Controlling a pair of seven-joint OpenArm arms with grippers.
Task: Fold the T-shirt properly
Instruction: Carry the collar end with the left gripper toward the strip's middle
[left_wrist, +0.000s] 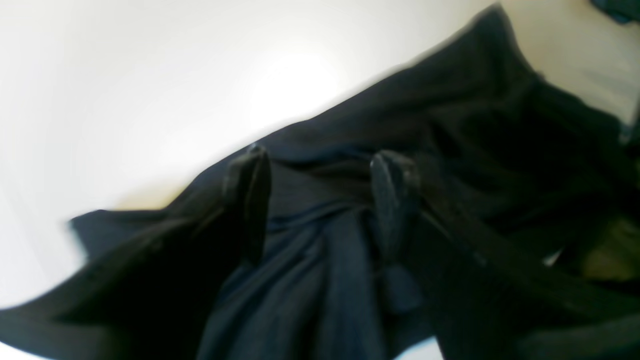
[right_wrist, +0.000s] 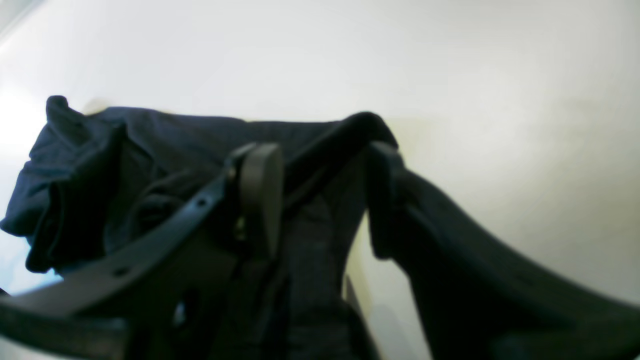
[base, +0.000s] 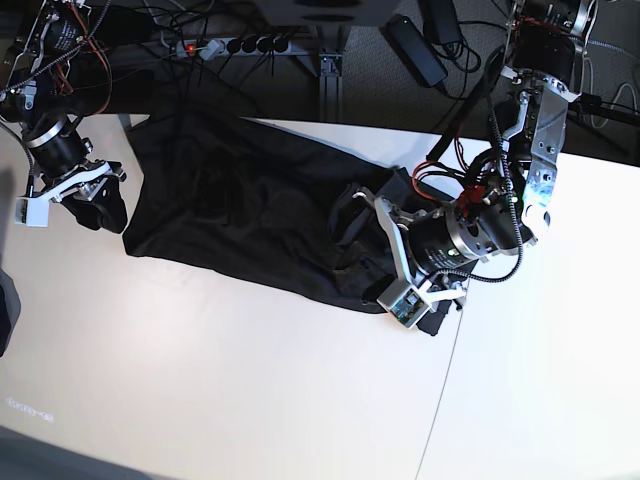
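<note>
The white table carried the T-shirt, which lay spread and rumpled across its far middle, its print hidden and its folds blurred in the left wrist view but clear in the right. The left tool sat at the shirt's bunched end, its fingers spread wide above the cloth, with nothing between them. The right tool sat at the opposite edge, also parted with nothing between its fingers.
</note>
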